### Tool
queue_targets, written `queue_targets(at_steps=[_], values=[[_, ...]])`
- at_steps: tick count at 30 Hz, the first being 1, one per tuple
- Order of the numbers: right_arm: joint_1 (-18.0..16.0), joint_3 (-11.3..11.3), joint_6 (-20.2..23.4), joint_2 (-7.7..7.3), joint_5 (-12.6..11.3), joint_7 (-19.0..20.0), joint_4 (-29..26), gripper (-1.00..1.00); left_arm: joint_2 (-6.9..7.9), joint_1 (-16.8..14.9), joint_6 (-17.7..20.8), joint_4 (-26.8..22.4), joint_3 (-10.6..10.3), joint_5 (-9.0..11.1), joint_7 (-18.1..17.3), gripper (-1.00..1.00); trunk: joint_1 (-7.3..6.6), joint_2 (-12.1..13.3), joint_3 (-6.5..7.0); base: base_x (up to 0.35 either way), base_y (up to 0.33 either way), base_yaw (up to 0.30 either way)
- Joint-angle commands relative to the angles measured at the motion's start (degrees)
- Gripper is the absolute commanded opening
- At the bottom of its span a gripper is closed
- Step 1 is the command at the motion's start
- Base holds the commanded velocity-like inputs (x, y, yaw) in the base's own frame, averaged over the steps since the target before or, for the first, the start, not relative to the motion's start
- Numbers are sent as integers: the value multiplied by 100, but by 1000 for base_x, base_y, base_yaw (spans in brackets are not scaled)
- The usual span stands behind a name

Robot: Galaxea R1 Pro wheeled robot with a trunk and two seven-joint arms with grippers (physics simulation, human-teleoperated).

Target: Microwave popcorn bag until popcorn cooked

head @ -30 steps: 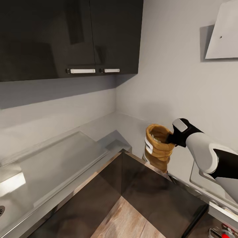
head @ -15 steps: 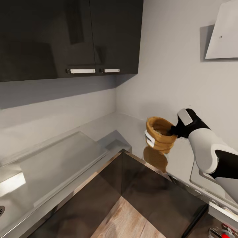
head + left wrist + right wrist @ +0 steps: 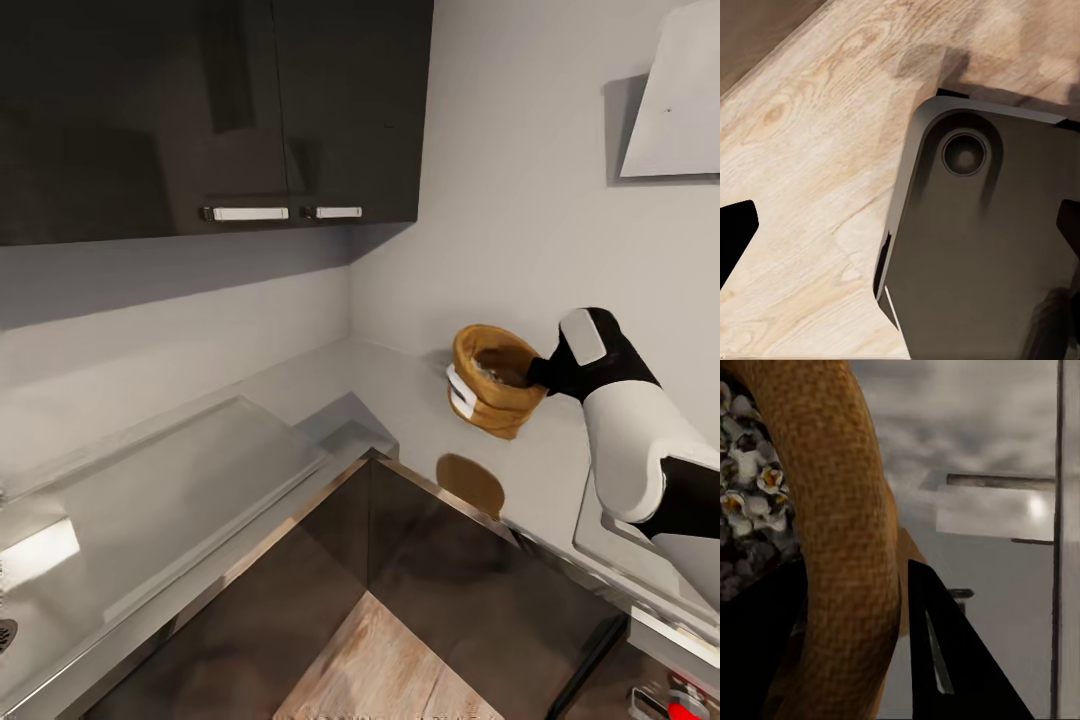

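Observation:
The tan-brown popcorn bag (image 3: 490, 385) hangs tilted in the air above the grey countertop (image 3: 400, 385), its dark shadow falling near the counter's front edge. My right gripper (image 3: 535, 372) is shut on the bag's rolled rim (image 3: 840, 510), one finger inside the mouth and one finger (image 3: 945, 660) outside. White and dark popcorn (image 3: 750, 487) shows inside the bag. In the left wrist view my left gripper (image 3: 900, 240) points down, open, with nothing between its fingertips, over the wooden floor (image 3: 802, 150) and the robot's dark base (image 3: 982, 247). The microwave is out of view.
Dark upper cabinets (image 3: 200, 110) hang over the corner of the L-shaped worktop. A glossy steel drainboard (image 3: 180, 480) runs along the left. A white hood (image 3: 680, 100) is on the right wall, with a pale panel (image 3: 610, 540) below it. Dark lower cabinets (image 3: 450, 580) border the floor.
My right gripper has lifted the popcorn bag up and to the right, off the counter's front edge, and the bag has tipped further over. The view itself has not shifted.

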Motion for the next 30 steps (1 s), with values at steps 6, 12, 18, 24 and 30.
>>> queue_targets(at_steps=[6,12,18,24,30], values=[[-5,-55,9,1,-59,-64,13,-100,7,4,1,-9,5,15,10,100,-3,-8,-6,-98,0,-66],[-5,-148,9,3,-51,-389,6,-100,6,4,1,-9,5,16,10,100,-3,-8,-6,-1,0,-277],[-5,-872,9,96,-47,-1615,-7,-100,8,4,1,-9,2,16,10,100,-3,-8,-6,0,0,-286],[-5,-887,9,595,-44,-2250,-647,-100,2,4,-2,-9,4,11,10,100,-3,-8,-6,0,0,-286],[-5,-892,9,885,-55,-2377,-804,-100,-1,4,1,-9,5,9,10,100,-3,-8,-6,-9,-4,-255]])
